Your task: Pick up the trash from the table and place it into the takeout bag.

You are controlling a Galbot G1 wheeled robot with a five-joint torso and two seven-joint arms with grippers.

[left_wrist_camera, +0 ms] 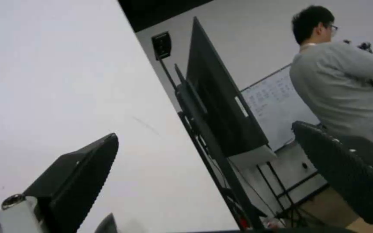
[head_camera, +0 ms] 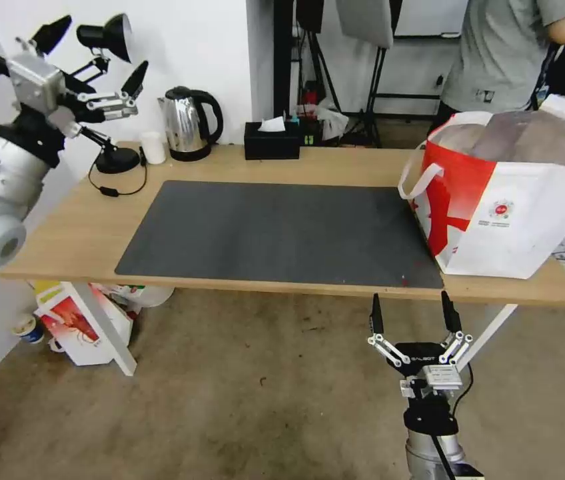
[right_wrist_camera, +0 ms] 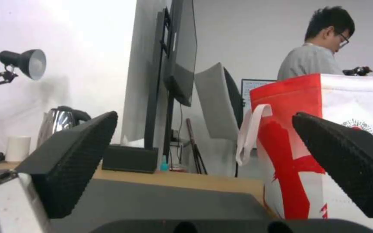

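The trash is out of view. The table (head_camera: 76,233) carries a dark grey mat (head_camera: 282,230) with nothing on it. The takeout bag (head_camera: 509,220), white with a red panel and white strap handles, stands upright on the table's right end, its silvery top open; I cannot see inside it. In the right wrist view the bag (right_wrist_camera: 324,129) is just ahead on the right. My right gripper (head_camera: 410,307) is open and empty, low in front of the table's front edge near the bag. My left gripper (head_camera: 99,50) is open and empty, raised high above the table's back left corner.
Along the back edge stand a black desk lamp (head_camera: 112,160), a white cup (head_camera: 154,148), a steel kettle (head_camera: 189,123) and a black tissue box (head_camera: 271,141). Boxes and a small red-white bag (head_camera: 82,327) lie on the floor under the table's left end, by a white leg.
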